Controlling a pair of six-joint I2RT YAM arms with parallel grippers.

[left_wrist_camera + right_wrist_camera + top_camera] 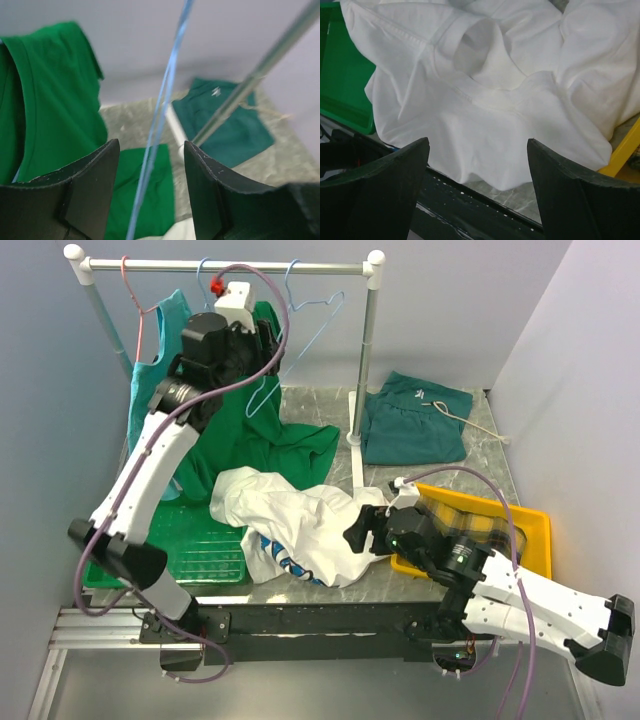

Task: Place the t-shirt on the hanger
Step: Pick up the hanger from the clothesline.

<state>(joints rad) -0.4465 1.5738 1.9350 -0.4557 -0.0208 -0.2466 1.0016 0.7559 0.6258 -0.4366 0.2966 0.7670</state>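
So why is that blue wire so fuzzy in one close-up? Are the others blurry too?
Left wrist view: the light-blue wire hanger runs between the left gripper's fingers, too near the lens to be sharp; the rack pole is soft too. Right wrist view: the white t-shirt is crisp, evenly lit. Top external view: sharp, soft shadows, no glare.

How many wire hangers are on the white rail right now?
3. A pink-red wire hanger at the rail's left end, a blue wire hanger carrying the green shirt mid-rail, and a bare light-blue wire hanger toward the right. The left arm may hide more.
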